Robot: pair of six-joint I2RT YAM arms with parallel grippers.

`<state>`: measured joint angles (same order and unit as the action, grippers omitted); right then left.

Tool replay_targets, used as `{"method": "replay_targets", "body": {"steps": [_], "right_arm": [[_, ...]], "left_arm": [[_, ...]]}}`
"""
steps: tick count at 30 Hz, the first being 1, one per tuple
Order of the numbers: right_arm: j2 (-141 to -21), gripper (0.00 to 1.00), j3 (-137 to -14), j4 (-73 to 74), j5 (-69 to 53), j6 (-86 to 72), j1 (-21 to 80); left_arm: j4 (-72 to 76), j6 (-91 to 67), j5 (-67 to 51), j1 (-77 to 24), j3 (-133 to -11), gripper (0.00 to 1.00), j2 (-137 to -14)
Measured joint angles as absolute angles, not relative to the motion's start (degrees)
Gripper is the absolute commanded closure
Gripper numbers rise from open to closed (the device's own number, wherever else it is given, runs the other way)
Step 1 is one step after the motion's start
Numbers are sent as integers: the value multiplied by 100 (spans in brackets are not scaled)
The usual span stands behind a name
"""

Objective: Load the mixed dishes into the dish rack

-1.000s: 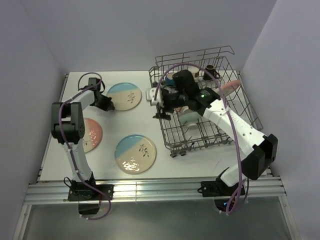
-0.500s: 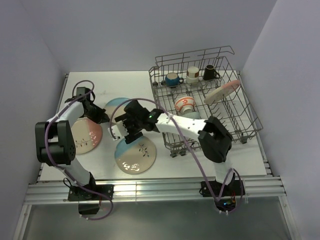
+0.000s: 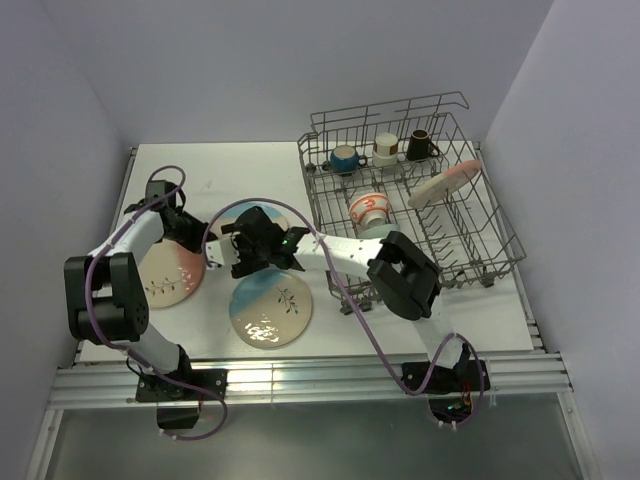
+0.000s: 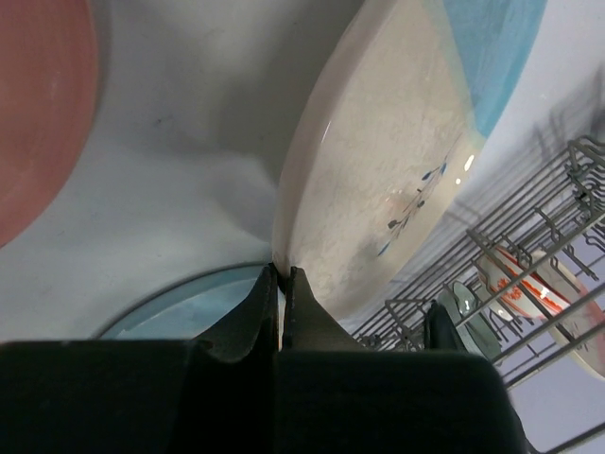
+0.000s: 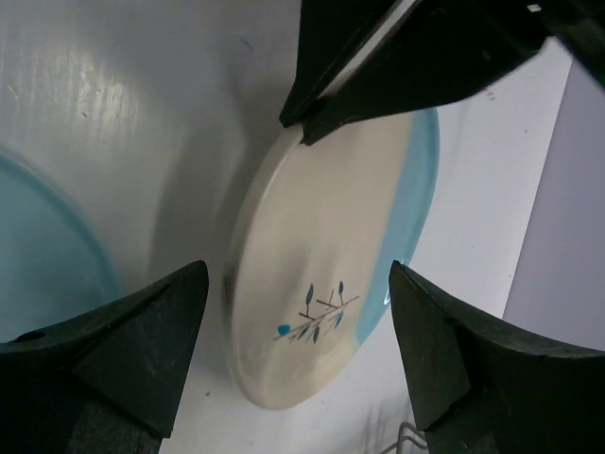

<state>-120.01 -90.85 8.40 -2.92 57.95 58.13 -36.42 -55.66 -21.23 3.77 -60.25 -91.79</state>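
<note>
My left gripper is shut on the rim of a cream and blue plate with a leaf sprig and holds it tilted up on edge above the table. In the top view this gripper is left of the plate. My right gripper is open, its fingers either side of the same plate without touching it; it shows in the top view. The dish rack at the right holds a pink plate, an orange-patterned bowl and three mugs.
A pink and cream plate lies at the table's left. A second blue and cream plate lies near the front, just below both grippers. The rack's near left corner stands to the right and in front of the held plate.
My right arm has swung out of the rack and leftwards to the blue plate. My left gripper has drawn that plate nearer and tipped it up on its edge.
</note>
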Motion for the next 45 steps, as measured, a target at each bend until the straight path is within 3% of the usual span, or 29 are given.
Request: {"method": "replay_targets", "body": {"steps": [10,24,29,32,35,36,38,39,44,45], "right_arm": [[-12370,20,-9087,652,30,5572,5830],[-12632,37,-9129,69,493,5297,5837],[-12637,53,-9059,-274,635,5229,5837],[-12639,73,-8982,-421,854,5282,5846],[-12623,93,-8954,-832,1170,5568,5885],[-12617,98,-8941,-976,1223,5498,5889],[-12582,100,-8871,-1107,1214,5443,5889],[-12564,100,-8829,-1149,1197,5424,5889],[-12484,100,-8757,-1208,1087,5328,5883],[-12457,100,-8757,-1166,1033,5297,5870]], "left_arm": [[-3658,-5636,-2421,449,-6025,100,-9002],[-3669,-5769,-2740,523,-5977,100,-8833],[-3675,-5813,-2818,558,-5894,100,-8713],[-3601,-5859,-2899,596,-5867,100,-8665],[-3369,-6077,-3092,757,-5841,95,-8567],[-3284,-6090,-3133,788,-5841,86,-8506],[-3216,-6086,-3164,805,-5784,78,-8403],[-3186,-6071,-3192,814,-5728,67,-8361],[-3223,-5887,-3518,895,-5496,51,-8066],[-3240,-5813,-3518,921,-5478,42,-7990]]}}
